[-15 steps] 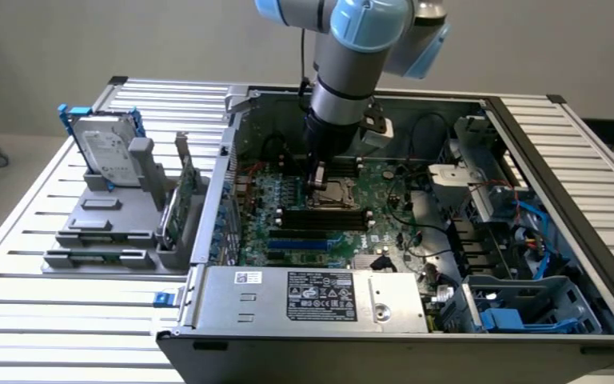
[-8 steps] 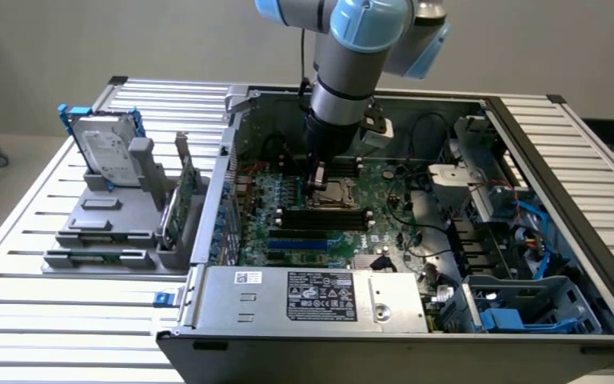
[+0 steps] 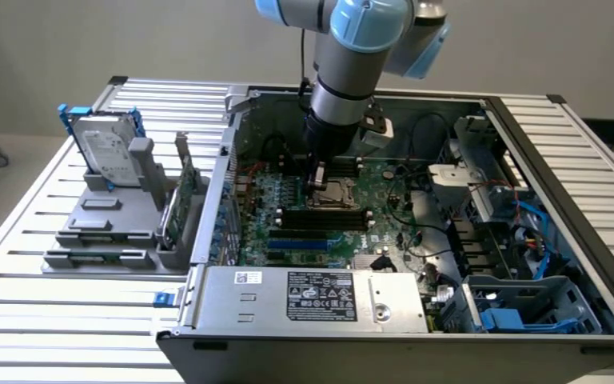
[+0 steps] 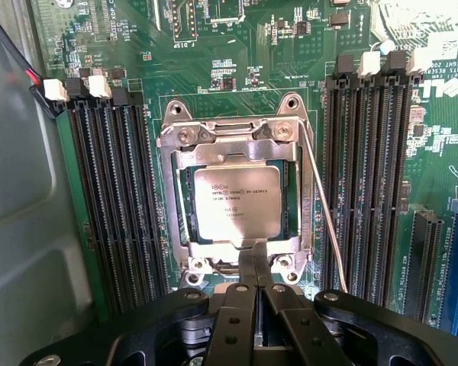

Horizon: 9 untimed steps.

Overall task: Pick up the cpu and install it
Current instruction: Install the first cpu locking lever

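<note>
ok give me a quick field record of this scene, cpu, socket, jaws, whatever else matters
cpu: lying flat inside the socket frame, silvery top with printed text facing up
socket: metal frame around the cpu, on the green motherboard
gripper: jaws shut, tips meeting at the frame's edge beside the cpu, nothing held
memory slots: black rows on both sides of the socket
hard drive: upright in a grey stand outside the case, on the exterior view's left
</note>
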Each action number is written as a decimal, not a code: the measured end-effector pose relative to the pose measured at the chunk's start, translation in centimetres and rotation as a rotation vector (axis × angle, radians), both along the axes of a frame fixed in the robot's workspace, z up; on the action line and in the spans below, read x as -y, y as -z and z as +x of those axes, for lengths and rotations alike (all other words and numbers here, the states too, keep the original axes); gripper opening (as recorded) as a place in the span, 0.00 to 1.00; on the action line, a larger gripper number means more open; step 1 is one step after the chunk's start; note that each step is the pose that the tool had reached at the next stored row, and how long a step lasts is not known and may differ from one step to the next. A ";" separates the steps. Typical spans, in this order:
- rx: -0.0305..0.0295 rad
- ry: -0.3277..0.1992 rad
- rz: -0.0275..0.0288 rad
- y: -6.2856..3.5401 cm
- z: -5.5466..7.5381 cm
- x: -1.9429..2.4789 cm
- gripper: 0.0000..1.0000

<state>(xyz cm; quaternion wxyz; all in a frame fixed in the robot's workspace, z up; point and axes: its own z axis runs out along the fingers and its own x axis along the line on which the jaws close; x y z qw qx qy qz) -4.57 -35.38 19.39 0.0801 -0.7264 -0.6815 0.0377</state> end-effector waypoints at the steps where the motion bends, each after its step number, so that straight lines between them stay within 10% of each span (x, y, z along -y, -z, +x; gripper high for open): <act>1: 0.0000 0.000 0.0000 0.00 0.0 0.00 0.11; 9: 0.0001 0.000 0.0000 0.00 0.0 0.00 0.11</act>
